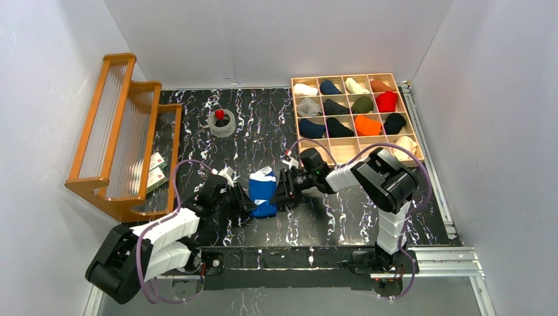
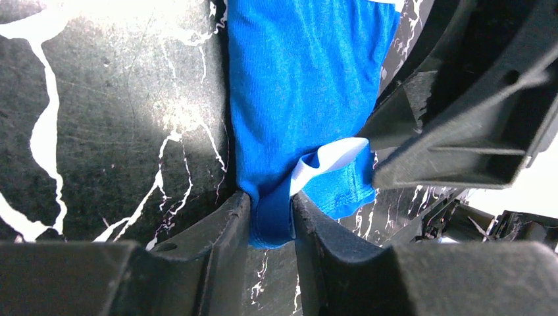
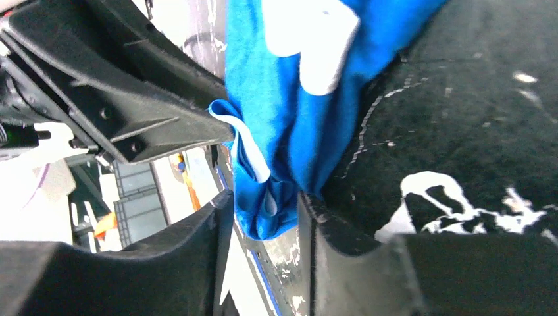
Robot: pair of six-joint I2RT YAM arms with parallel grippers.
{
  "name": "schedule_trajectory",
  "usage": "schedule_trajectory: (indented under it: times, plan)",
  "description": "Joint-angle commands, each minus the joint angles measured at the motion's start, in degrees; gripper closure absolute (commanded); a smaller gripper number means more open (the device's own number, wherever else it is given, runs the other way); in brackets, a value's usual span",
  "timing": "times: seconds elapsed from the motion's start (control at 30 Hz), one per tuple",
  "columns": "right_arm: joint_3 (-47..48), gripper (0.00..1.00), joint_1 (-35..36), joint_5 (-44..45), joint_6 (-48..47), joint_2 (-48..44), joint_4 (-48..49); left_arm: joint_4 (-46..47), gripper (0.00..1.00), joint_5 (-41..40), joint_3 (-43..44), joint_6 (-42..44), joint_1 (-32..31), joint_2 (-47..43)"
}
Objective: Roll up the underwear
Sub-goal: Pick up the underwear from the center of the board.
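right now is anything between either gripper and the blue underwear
No, nothing visible. The blue underwear already sits between the fingers of the left gripper and of the right gripper.

Nothing here can be read. Two white cards (image 1: pixel 156 162) just beside the wooden rack (image 1: pixel 122 138) bear red marks too small to make out. The blue underwear (image 2: pixel 296 79) shows only plain white trim.

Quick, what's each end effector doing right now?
Left end effector: closed on the blue underwear.
Right end effector: same underwear in its gap; grip cannot be told.
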Motion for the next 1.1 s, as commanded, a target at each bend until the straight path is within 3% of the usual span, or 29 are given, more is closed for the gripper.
schedule_trajectory:
  times: [0.0,0.23,0.3,0.33,0.37,0.4,0.43,0.47,0.5,0.53,0.57,0.6,0.63,0.67,0.8,1.07]
  plan:
    - [2.0,0.47,-0.4,1.2,-6.5,-4.6,-3.3,-5.1,0.72,-4.0,0.2,1.6,-0.1,3.5]
    - [3.3,0.34,-0.4,8.1,-17.4,-12.4,-13.2,-8.8,0.74,-4.1,3.9,4.4,-0.1,5.5]
    - [4.7,0.31,-0.5,14.3,-25.1,-19.1,-17.8,-10.1,0.75,-2.9,5.2,6.0,-0.1,6.3]
    - [2.7,0.28,-0.5,21.0,-28.0,-27.6,-14.1,-12.4,0.75,-1.9,6.4,7.2,-0.1,6.5]
    - [-0.1,0.02,-0.5,31.4,-26.6,-32.3,-9.6,-14.1,0.75,-1.6,7.6,8.2,-0.1,6.9]
    - [-1.5,0.01,-0.6,40.9,-23.0,-32.9,-7.7,-14.9,0.75,-1.4,8.2,8.7,-0.1,7.2]
    - [-2.4,0.01,-1.4,39.9,-26.3,-32.4,-4.3,-15.6,0.75,-1.1,9.0,9.0,-0.1,7.5]
    - [-2.4,0.12,-1.4,28.4,-40.6,-30.4,-1.2,-16.6,0.75,-0.8,10.0,9.7,-0.1,8.0]
    - [-3.1,0.17,1.9,20.9,-56.1,-29.7,-2.9,-17.6,0.74,-0.8,11.6,10.3,-0.1,8.8]
    - [-4.2,0.18,5.3,21.0,-68.4,-30.7,-5.0,-18.1,0.74,-0.7,12.3,10.8,-0.1,9.6]
    - [-6.2,0.21,8.9,24.1,-76.7,-31.5,-5.0,-18.7,0.74,-0.7,12.9,11.1,-0.1,10.1]
    - [-11.0,0.28,13.2,28.3,-84.0,-32.2,1.1,-18.9,0.74,-0.3,13.6,11.3,-0.1,10.9]
    - [-11.6,0.32,17.9,30.6,-89.7,-32.3,-0.9,-19.3,0.74,0.0,14.2,11.9,-0.1,11.8]
    - [-12.8,0.33,22.1,31.6,-92.1,-31.7,0.4,-20.1,0.74,0.1,15.2,12.6,-0.1,12.8]
    - [-13.4,0.40,27.0,33.9,-97.4,-28.0,0.5,-20.7,0.74,0.5,16.2,13.2,-0.1,14.1]
    - [-13.0,0.46,29.3,37.9,-102.7,-22.2,3.7,-21.2,0.74,1.0,16.1,13.9,-0.1,14.1]
